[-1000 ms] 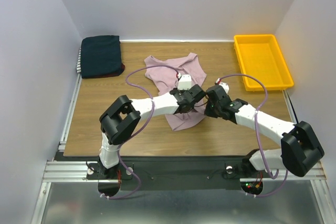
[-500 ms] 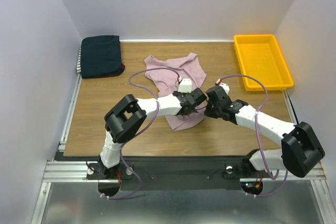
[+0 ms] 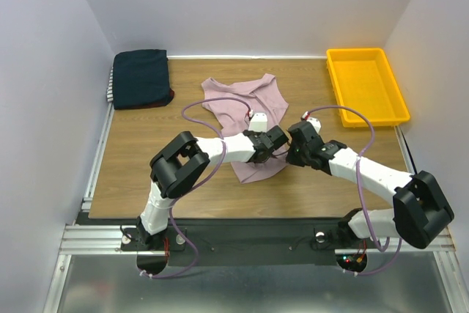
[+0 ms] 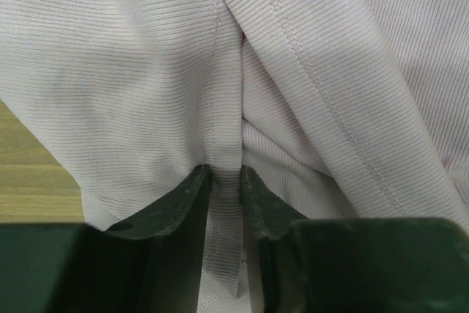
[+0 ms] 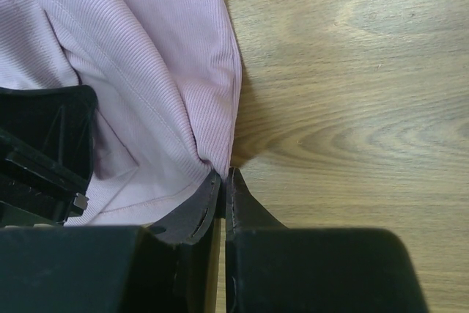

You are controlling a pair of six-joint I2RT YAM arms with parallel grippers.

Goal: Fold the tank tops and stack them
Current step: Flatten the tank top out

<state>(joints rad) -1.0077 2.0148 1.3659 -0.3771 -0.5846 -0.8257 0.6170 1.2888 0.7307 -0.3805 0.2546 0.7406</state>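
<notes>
Left fingers are closing on and right fingers pinch the pink tank top, yellow tray well apart.

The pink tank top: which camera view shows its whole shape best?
Top external: nearly all of the pink tank top shows, crumpled, partly under the arms. Each wrist view shows only a close-up patch of ribbed cloth.
</notes>
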